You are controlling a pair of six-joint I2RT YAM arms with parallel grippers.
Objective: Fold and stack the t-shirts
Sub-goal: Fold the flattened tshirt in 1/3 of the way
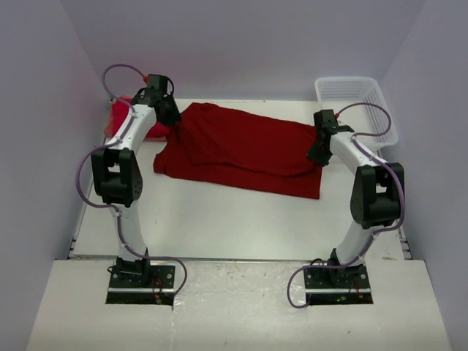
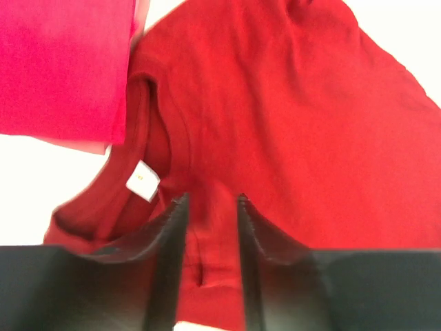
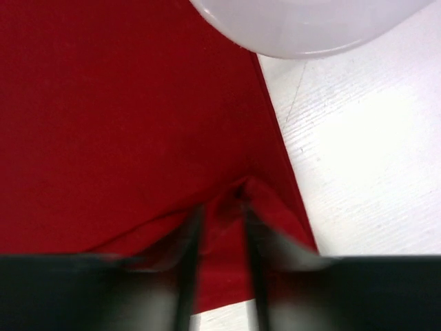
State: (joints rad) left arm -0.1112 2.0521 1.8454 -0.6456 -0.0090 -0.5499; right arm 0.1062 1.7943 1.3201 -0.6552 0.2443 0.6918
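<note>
Crimson t-shirt (image 1: 241, 150) lies half-folded across the desk's (image 1: 234, 219) far half, left end effector (image 2: 211, 200) by its collar and right end effector (image 3: 222, 210) at its right edge, both narrowly parted astride cloth ridges, probably releasing the fold, bright red t-shirt (image 1: 121, 117) waiting far-left corner.

White table (image 1: 241, 219) carries a crimson t-shirt (image 1: 241, 150) spread mid-surface — bright red cloth (image 1: 117, 121) far-left, white basket (image 1: 358, 99) far-right.

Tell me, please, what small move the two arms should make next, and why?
Probably open both grippers fully and lift straight up. The dark red t-shirt already lies flat on the table, one long edge folded over, and the left gripper and right gripper each straddle only a small ridge of cloth at its ends.
</note>
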